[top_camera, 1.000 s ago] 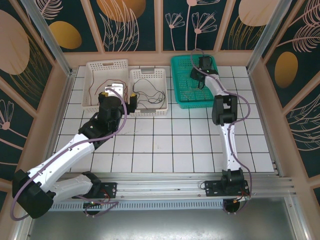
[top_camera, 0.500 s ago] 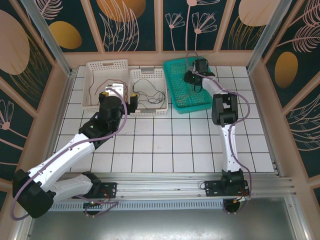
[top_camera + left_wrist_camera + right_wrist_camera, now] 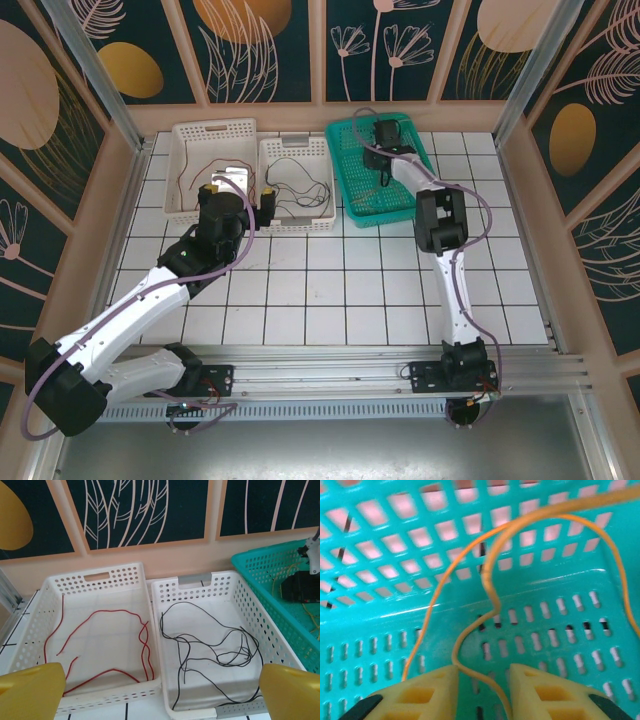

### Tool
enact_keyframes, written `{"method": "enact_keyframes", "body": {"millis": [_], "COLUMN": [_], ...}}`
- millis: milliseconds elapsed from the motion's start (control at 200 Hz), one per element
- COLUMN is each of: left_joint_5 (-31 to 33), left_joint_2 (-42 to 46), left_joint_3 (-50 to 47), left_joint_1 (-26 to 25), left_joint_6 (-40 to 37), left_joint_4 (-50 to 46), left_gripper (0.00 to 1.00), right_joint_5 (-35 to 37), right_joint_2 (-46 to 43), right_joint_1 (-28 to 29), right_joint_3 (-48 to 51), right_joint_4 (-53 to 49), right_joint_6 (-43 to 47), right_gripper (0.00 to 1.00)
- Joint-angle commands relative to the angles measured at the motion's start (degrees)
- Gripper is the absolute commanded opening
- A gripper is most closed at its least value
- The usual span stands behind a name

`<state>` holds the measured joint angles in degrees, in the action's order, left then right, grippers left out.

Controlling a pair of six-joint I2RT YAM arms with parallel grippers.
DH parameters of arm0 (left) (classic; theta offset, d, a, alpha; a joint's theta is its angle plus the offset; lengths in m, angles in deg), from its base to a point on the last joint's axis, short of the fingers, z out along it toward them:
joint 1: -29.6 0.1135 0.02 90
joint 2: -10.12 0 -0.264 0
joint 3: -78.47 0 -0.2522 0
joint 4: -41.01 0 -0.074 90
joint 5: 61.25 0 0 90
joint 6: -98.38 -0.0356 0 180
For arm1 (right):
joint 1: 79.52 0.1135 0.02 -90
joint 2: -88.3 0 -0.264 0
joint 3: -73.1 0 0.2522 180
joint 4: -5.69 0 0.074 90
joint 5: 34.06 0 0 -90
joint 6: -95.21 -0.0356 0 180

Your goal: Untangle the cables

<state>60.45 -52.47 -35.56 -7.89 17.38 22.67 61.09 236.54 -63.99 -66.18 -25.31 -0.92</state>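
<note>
Inside the teal basket point(image 3: 355, 185), the right claw point(image 3: 482, 690) sits narrowly parted around a light, limp orange cable point(image 3: 486, 580), likely best pinched there; the left claw point(image 3: 160, 700) gapes wide, released.

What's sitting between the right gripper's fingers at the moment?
In the right wrist view, a strand of the yellow-orange cable runs through the gap between the right gripper's fingers, over the teal basket's floor.
</note>
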Motion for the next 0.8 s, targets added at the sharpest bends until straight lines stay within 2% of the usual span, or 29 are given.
{"method": "enact_keyframes", "body": {"millis": [0,290,410,581,796], "left_joint_5": [-0.6,-0.8,-0.9,-1.0,-1.2], "left_joint_2": [-0.4,-0.6,-0.8,-1.1,-1.4], "left_joint_3": [2.0,1.9,2.0,2.2,2.4], "left_joint_1": [0.2,0.2,0.2,0.2,0.2], "left_joint_6": [-1.1,-1.2,-1.2,-1.2,-1.3], "left_joint_4": [-0.4,-0.5,-0.5,-0.7,-0.8], "left_gripper": [0.99,0.99,0.98,0.99,0.99], "right_joint_5": [5.0,0.5,-1.9,-4.0,-5.9], "right_joint_2": [-1.4,0.8,-1.2,1.3,1.8], "right_joint_1": [1.3,-0.4,-0.8,-1.5,-1.9], "right_joint_3": [-1.1,-3.1,0.2,-4.3,-3.2], "right_joint_4": [0.7,-0.9,1.6,-1.5,-1.2], "right_joint_6": [4.2,1.9,1.9,2.3,1.9], "right_gripper": [0.31,0.27,0.29,0.29,0.28]}}
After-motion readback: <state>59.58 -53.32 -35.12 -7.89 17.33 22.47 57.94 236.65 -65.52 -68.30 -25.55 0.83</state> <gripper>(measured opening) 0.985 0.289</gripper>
